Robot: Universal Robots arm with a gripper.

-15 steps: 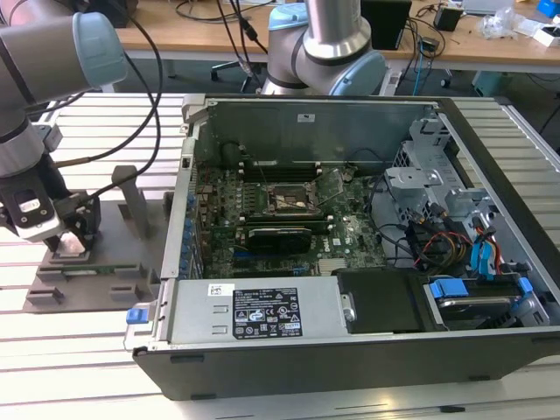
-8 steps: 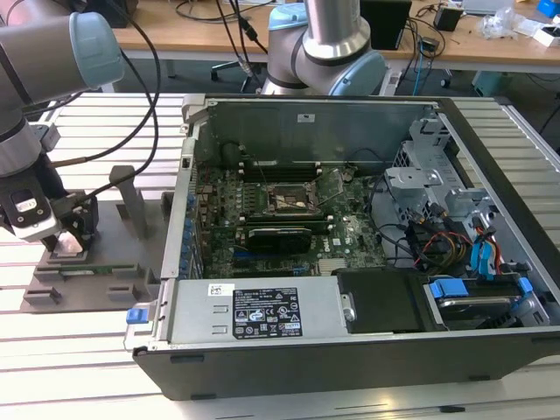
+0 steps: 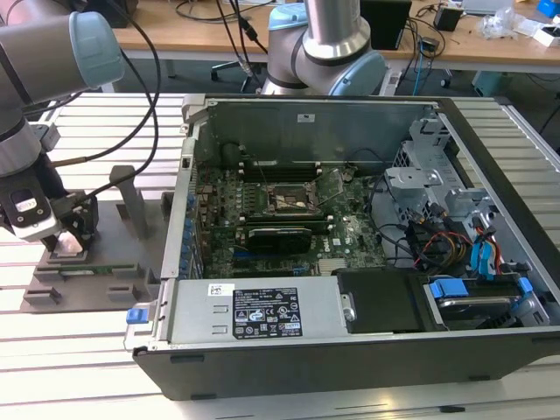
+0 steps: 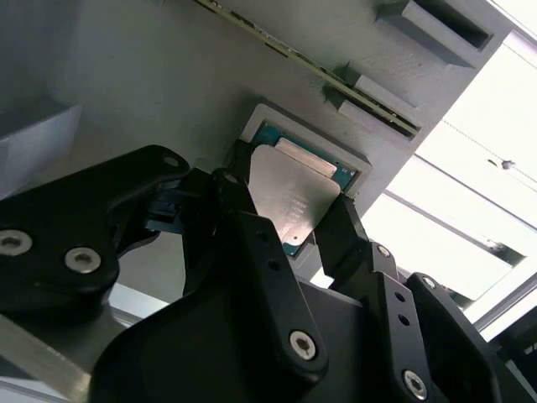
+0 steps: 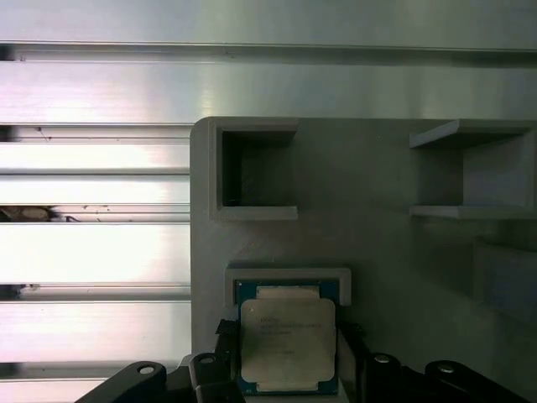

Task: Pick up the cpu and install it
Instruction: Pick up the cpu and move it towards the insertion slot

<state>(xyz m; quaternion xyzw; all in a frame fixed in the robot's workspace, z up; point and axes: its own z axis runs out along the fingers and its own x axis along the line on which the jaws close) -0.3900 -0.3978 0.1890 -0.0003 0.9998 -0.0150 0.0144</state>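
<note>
the slatted metal tabletop (image 3: 79,359) carries an open computer case (image 3: 306,122), laid on its side, with the motherboard (image 3: 262,236) exposed and its dark socket frame (image 3: 293,197) near the middle. right beside the case, toward the exterior view's left, a grey holder block (image 5: 377,210) is set on the tabletop, and the end effector (image 3: 70,232) is lowered onto it.

in both wrist views the cpu (image 5: 288,340) is seen lying flat, silvery top up, in a shallow walled recess (image 5: 289,275) of the holder. the black fingers (image 4: 252,243) are placed on two opposite edges of the chip and appear to be pressed together on it, so that the cpu is pinched by its sides while it sits in the recess. no lift out of the recess can be made out.

the step in hand is judged to be the securing of the grasp. it is done well if contact is kept on the thin rim alone, evenly on both sides, with the chip held level and square to the recess walls. only light force is called for: too much and the thin board could be bent, too little and a tilt or slip is risked. the underside should be left untouched.
</note>
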